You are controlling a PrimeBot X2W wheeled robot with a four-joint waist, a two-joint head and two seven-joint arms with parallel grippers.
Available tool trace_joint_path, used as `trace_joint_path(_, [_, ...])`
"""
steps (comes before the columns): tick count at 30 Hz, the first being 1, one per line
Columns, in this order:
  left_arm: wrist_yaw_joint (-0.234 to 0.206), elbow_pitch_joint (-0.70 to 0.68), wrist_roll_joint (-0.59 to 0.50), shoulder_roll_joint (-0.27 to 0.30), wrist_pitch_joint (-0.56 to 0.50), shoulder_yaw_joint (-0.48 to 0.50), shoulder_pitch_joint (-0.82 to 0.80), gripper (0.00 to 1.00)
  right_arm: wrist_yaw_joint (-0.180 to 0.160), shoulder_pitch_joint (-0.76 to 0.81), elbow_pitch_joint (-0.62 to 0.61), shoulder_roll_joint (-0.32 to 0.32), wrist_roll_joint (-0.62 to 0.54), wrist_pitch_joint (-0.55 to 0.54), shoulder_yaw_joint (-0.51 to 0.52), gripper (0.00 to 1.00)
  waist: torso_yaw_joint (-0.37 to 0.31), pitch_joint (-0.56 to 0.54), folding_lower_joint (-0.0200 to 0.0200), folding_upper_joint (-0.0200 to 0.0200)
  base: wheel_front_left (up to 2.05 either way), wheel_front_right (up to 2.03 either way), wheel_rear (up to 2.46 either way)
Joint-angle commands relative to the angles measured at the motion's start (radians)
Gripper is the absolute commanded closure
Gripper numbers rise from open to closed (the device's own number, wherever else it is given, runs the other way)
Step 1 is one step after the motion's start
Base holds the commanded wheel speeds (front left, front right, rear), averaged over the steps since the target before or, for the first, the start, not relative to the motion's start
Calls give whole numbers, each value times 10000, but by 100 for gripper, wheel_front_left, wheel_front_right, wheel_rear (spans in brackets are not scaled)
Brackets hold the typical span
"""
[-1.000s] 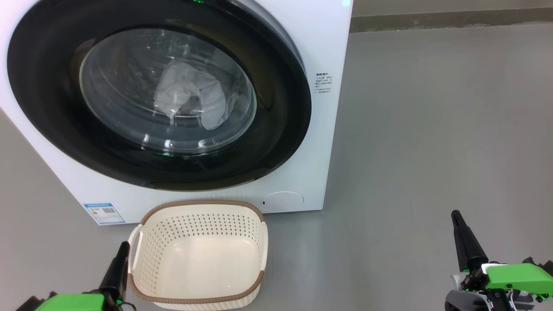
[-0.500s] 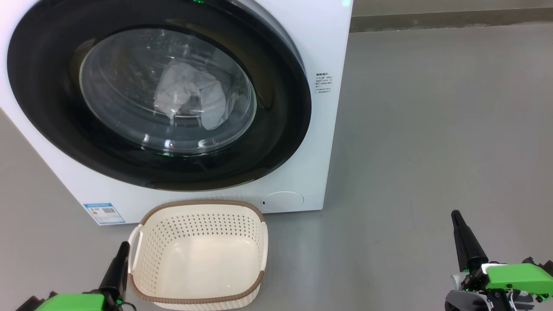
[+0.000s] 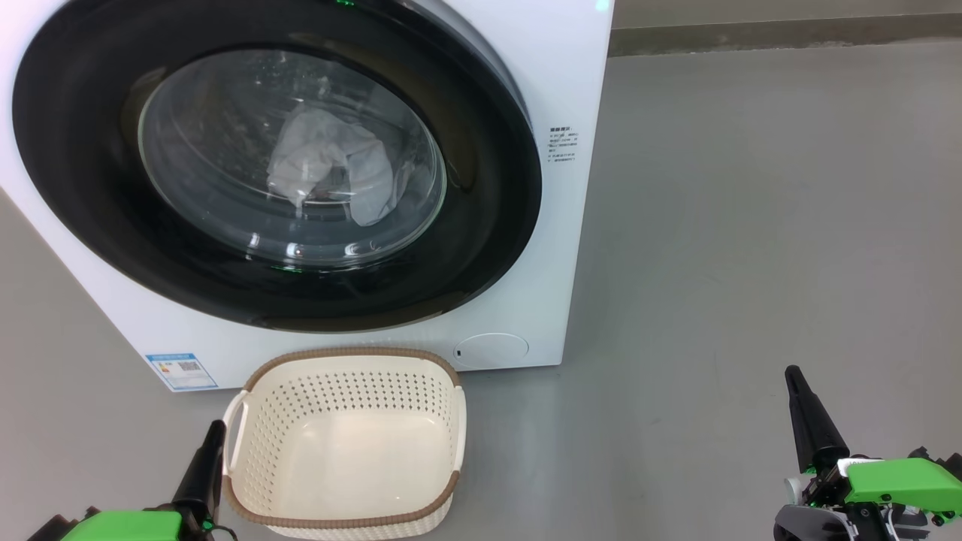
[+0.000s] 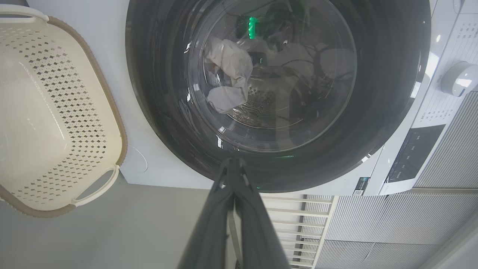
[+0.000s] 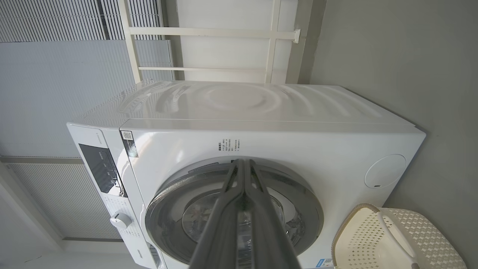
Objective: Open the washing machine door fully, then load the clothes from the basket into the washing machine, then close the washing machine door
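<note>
The large round washing machine door (image 3: 488,188), a glossy black ring around a clear bulging glass window, lies closed against the front of the white boxy washing machine (image 3: 560,75). Behind the glass, in the steel drum, lie the clothes (image 3: 331,169): a crumpled pale bundle, whose colours I cannot tell well through the window.

The small cream-white plastic basket (image 3: 338,391), with perforated sides and a brown woven-look rim, stands on the grey floor (image 3: 751,225) just in front of the machine's lower edge, below the door. Its smooth bare bottom is in plain view. A blue label (image 3: 182,370) is at the lower left corner of the machine's front, and a round white cover (image 3: 492,349) at the lower right corner.

The left gripper (image 3: 216,427) has its two dark fingers pressed together and holds nothing; it is just beside the basket's white left handle (image 3: 234,421). The right gripper (image 3: 791,373) is also fully closed and holds nothing, above the floor, well apart from the basket and the machine.
</note>
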State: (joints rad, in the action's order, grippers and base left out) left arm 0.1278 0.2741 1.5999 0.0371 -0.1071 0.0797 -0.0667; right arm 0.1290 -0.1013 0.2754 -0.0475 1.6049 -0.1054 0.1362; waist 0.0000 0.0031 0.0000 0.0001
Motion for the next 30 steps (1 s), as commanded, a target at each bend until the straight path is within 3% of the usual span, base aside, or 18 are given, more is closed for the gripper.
trace_joint_path(1, [29, -293, 88, 131, -61, 341, -413, 100, 17, -66, -307, -28, 39, -77, -226, 100, 0, 0, 0, -1, 0, 0, 0])
trace_joint_path(30, [29, -293, 88, 131, -61, 340, -413, 100, 17, -66, -307, -28, 39, -77, -226, 100, 0, 0, 0, -1, 0, 0, 0])
